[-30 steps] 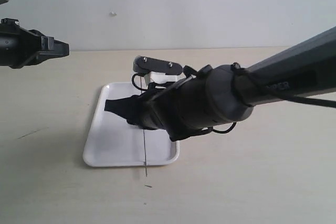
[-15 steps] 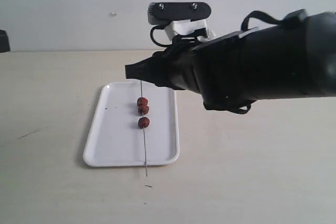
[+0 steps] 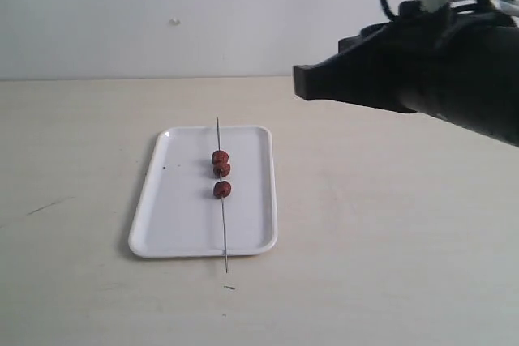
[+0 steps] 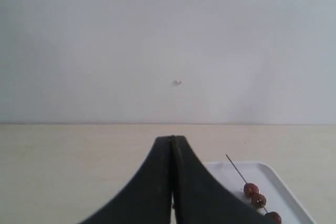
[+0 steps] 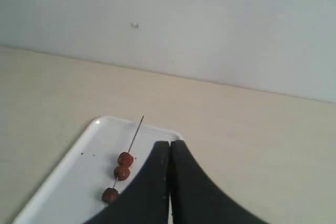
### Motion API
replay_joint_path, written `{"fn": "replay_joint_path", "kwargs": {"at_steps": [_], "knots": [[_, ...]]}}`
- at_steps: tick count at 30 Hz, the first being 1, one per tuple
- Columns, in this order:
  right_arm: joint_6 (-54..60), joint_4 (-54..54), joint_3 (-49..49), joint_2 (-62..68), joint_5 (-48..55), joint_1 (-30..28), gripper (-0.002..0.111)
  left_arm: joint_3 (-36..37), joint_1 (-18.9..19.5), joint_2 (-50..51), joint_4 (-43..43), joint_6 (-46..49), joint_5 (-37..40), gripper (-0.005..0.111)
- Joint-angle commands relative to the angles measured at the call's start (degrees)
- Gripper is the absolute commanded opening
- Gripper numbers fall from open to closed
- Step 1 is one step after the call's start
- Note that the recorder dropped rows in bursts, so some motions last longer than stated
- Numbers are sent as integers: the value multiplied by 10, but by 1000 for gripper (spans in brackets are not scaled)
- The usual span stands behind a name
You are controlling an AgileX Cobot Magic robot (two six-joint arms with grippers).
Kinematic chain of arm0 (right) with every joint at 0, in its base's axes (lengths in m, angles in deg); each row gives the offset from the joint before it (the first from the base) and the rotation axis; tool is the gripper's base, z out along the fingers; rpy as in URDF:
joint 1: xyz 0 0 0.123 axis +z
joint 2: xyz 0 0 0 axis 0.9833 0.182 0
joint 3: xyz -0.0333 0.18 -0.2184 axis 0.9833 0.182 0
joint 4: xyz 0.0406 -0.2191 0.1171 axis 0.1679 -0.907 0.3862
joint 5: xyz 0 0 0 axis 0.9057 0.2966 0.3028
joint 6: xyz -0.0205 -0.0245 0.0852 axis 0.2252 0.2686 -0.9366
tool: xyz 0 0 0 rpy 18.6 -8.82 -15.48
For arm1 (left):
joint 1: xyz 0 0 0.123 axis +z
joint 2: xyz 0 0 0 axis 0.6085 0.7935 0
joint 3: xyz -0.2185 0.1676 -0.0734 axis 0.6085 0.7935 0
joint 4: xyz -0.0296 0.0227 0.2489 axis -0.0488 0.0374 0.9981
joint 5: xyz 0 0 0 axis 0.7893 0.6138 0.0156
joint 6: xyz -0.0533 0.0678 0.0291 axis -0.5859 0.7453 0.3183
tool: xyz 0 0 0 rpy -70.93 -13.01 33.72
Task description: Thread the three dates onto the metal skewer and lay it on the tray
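thin dark grey metal skewer [image 3: 221, 200] lies lengthwise on the flat white rectangular tray [image 3: 174, 228], judged the only fit for its length. near tip overhangs the pale bench [image 3: 389, 241]. three wrinkled reddish-brown dates [image 3: 220, 170] are threaded. right hand [image 5: 169, 148] and left hand [image 4: 172, 142] are closed, empty, clear of the tray.

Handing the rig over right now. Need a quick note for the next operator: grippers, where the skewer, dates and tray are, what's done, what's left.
Left gripper: shut, empty, outside the exterior view.
Right gripper: shut, empty, raised off the table to the right of the tray.
The three dates all sit on the metal skewer, which lies lengthwise on the tray with both ends reaching past the rim.
Done: threading, and laying the skewer down.
Left: nothing obvious on the task itself; probably only parking the arms.
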State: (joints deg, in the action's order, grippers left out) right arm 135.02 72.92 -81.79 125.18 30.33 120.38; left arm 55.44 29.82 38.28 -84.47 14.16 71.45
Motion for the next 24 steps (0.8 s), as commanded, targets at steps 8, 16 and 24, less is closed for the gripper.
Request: {"fn": "replay_joint_path", "kwargs": {"at_steps": [8, 16, 24], "knots": [[-82, -129, 202, -413, 44, -2, 0, 104, -5, -103, -4, -50, -6, 0], [-89, -80, 224, -509, 44, -2, 0, 104, -5, -103, -4, -48, -6, 0], [-88, -83, 224, -520, 36, -2, 0, 104, -5, -103, -4, -48, -6, 0]]}}
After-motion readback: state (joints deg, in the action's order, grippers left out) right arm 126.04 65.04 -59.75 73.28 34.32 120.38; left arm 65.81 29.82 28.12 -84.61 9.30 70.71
